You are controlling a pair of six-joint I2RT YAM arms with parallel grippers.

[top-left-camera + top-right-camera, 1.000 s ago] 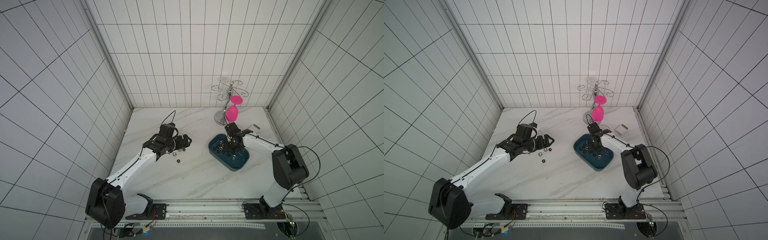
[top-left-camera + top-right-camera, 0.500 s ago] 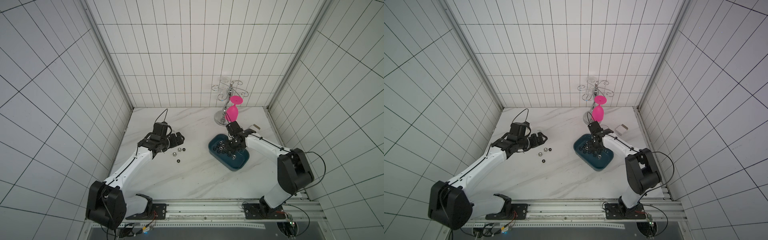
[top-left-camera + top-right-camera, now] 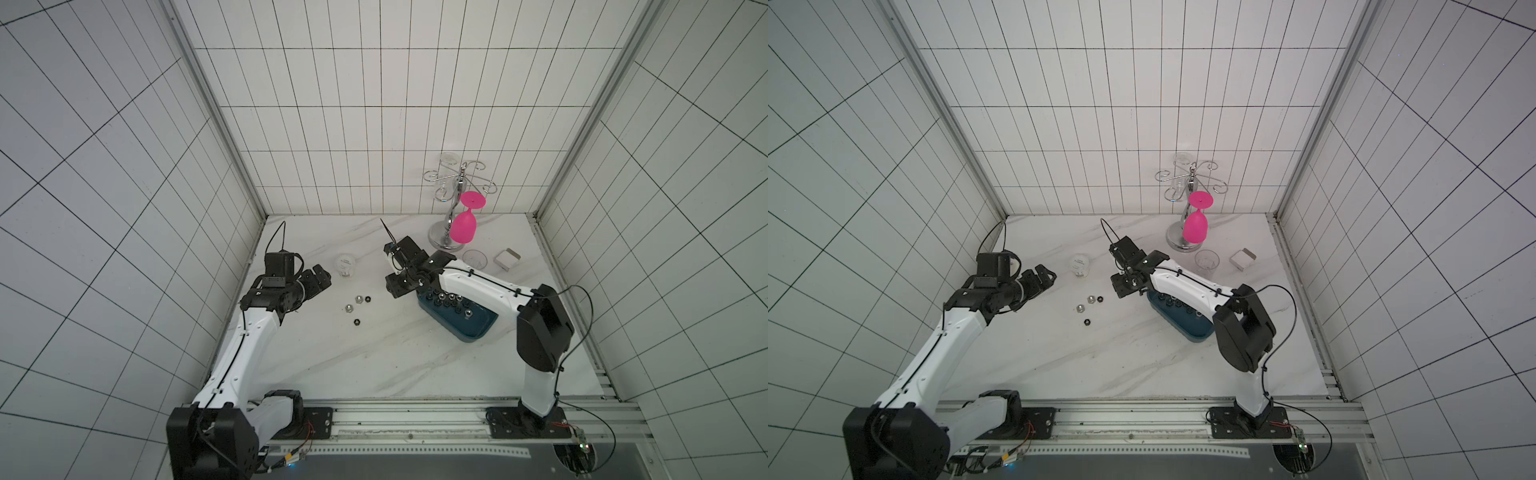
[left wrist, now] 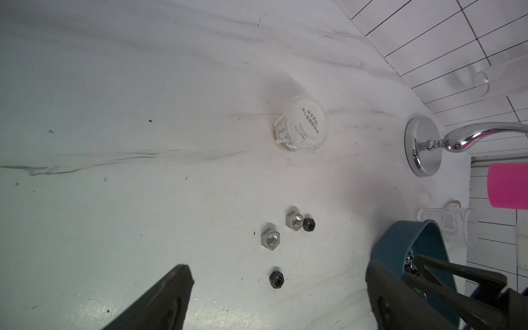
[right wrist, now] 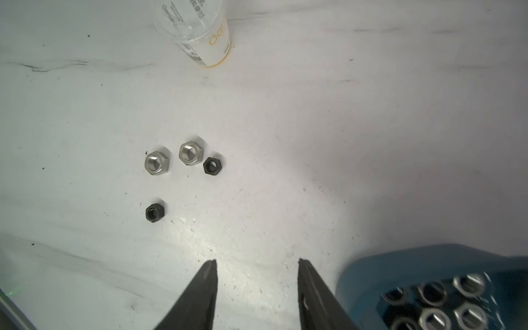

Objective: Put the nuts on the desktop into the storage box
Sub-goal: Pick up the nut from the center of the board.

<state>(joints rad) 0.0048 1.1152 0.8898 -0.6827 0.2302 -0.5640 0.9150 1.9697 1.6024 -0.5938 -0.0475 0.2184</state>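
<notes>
Where the right wrist view looks along its own fingers, the right gripper (image 5: 257, 281) stands with jaws parted and nothing between them. Only bare desktop (image 5: 314, 143) shows in the gap. In both top views this gripper (image 3: 397, 286) (image 3: 1121, 286) sits just beside the end of the storage box (image 3: 473, 328) nearest the loose nuts. It does not touch the box.

The storage box lies on the desktop on the robot's right and is partly covered by the right arm. Its near rim (image 5: 400, 257) shows in the right wrist view. Several stored nuts (image 3: 446, 299), silver and black, lie on its floor.

Four nuts (image 3: 358, 299) remain on the desktop between the two grippers:
- A silver nut (image 5: 191, 153) sits with a black nut (image 5: 212, 165) just beside it, near enough that contact cannot be ruled out.
- A second silver nut (image 5: 157, 163) lies near the first.
- A second black nut (image 5: 154, 213) lies apart from the other three.

The left gripper (image 4: 278, 267) is wide open and empty. It is held clear of the desktop on the robot's left of the loose nuts, as a top view confirms (image 3: 322, 278).

Other items noted:
- A small clear labelled container (image 3: 345, 266) sits beyond the loose nuts.
- A chrome glass rack (image 3: 451, 232) stands at the rear with a pink goblet (image 3: 462, 226) hanging upside down from it.
- A clear cup (image 3: 475, 259) and a small white box (image 3: 508, 259) stand near its base.
</notes>
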